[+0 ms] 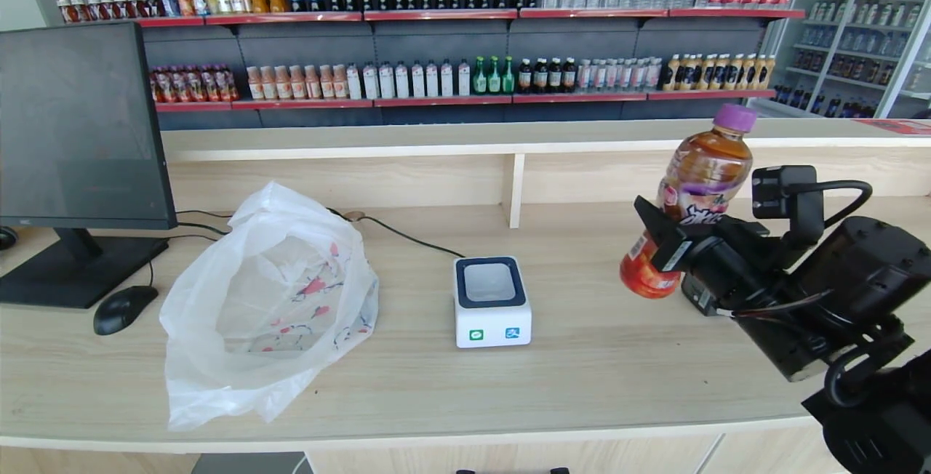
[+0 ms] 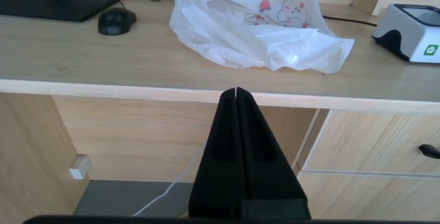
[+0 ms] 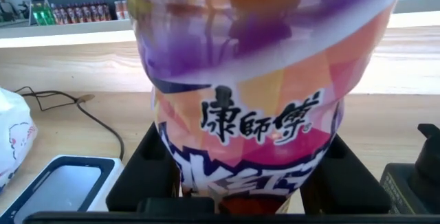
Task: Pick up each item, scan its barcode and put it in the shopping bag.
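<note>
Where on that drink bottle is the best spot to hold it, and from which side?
Around the lower body, from the side, as the right tool holds the bottle now. The body is round and even there, so the tool can clamp across it; toward the purple cap it narrows, likely a poorer grip.

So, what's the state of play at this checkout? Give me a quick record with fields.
item in hand: bottle, purple cap, tilted, lifted above the counter
right jaws: shut around the bottle's lower part
left jaws: shut, empty, low in front of the counter
scanner: white box mid-counter, left of the bottle, nothing over it
shopping bag: white plastic, crumpled, left of the scanner
also on counter: monitor and mouse, far left
</note>
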Robot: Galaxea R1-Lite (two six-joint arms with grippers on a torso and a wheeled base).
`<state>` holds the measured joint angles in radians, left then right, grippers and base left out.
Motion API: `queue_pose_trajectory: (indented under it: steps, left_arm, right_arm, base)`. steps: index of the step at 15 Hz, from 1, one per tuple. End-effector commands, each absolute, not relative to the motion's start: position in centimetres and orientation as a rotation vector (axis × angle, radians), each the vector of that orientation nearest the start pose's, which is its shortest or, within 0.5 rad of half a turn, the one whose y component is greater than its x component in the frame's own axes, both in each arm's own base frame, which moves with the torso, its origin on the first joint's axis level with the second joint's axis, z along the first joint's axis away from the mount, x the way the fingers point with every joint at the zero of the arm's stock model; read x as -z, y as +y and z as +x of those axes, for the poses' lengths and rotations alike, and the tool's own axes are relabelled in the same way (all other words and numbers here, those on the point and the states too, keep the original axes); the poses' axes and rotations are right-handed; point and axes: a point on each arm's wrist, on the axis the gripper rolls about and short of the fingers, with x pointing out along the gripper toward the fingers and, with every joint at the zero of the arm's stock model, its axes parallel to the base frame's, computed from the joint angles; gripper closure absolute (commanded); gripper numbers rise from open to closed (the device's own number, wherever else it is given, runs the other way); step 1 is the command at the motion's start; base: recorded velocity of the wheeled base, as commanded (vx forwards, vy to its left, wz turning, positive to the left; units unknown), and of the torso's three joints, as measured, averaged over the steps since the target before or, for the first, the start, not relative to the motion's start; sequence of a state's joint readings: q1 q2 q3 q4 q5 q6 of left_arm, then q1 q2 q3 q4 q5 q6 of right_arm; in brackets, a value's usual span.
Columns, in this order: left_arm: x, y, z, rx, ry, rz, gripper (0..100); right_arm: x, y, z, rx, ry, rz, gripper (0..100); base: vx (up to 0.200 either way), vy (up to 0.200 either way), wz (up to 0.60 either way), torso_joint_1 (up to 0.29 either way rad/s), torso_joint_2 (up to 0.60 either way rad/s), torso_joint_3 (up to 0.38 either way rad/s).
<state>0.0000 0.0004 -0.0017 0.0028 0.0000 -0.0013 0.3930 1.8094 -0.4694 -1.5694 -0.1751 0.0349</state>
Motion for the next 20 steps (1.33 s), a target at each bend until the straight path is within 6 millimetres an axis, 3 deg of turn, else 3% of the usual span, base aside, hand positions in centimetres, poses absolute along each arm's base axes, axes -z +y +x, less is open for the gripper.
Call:
queue_pose_trajectory:
  steps: [1, 7, 14, 18, 20]
  left_arm:
    - [-7.6, 0.0, -2.3, 0.0, 0.002, -0.002, 100]
    - [-7.6, 0.0, -2.3, 0.0, 0.002, -0.002, 100]
    - [-7.6, 0.0, -2.3, 0.0, 0.002, -0.002, 100]
    - [-7.6, 0.0, -2.3, 0.0, 0.002, -0.002, 100]
    - [-7.6, 0.0, -2.3, 0.0, 0.002, -0.002, 100]
  right_arm:
    - [-17.5, 9.5, 23.7, -0.227, -0.25, 0.109, 100]
    - [-17.7, 7.3, 18.3, -0.264, -0.253, 0.103, 100]
    - [-17.8, 7.5, 17.4, -0.331, -0.262, 0.083, 100]
    - [-17.7, 8.2, 16.5, -0.429, -0.261, 0.081, 100]
    - [-18.0, 9.6, 16.0, -0.53, -0.276, 0.073, 100]
  base:
    - [0.0, 0.0, 0.0, 0.0, 0.0, 0.0]
    - [0.0, 0.0, 0.0, 0.0, 0.0, 0.0]
    - [0.0, 0.0, 0.0, 0.0, 0.0, 0.0]
    - [0.0, 0.0, 0.0, 0.0, 0.0, 0.0]
    - [0.0, 0.0, 0.0, 0.0, 0.0, 0.0]
